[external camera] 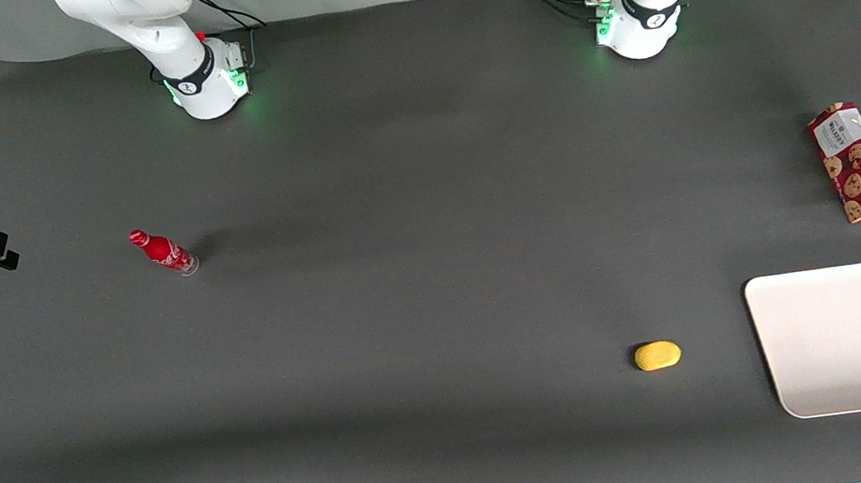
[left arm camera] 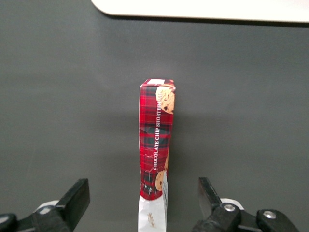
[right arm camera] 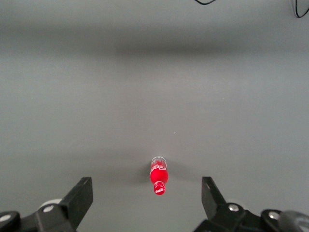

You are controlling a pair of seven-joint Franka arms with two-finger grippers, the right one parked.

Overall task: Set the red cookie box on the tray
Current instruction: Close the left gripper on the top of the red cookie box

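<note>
- A small red bottle (external camera: pixel 163 252) is standing upright on the dark grey table (external camera: pixel 418 275), toward the parked arm's end.
- A yellow oval sponge-like lump (external camera: pixel 657 355) is sitting beside the tray, toward the working arm's end.
- The large flat white rectangular tray (external camera: pixel 855 339) with rounded corners is resting near the front camera at the working arm's end.
- The narrow oblong dark-red tartan cookie box (external camera: pixel 853 162) is standing on its long narrow edge on the table, farther from the front camera than the tray and apart from it.
- The left arm's hand (left arm camera: pixel 145 203) is hovering above the box (left arm camera: pixel 155 145) with its black fingers (left arm camera: pixel 77 195) spread wide, one on each side, touching nothing.
</note>
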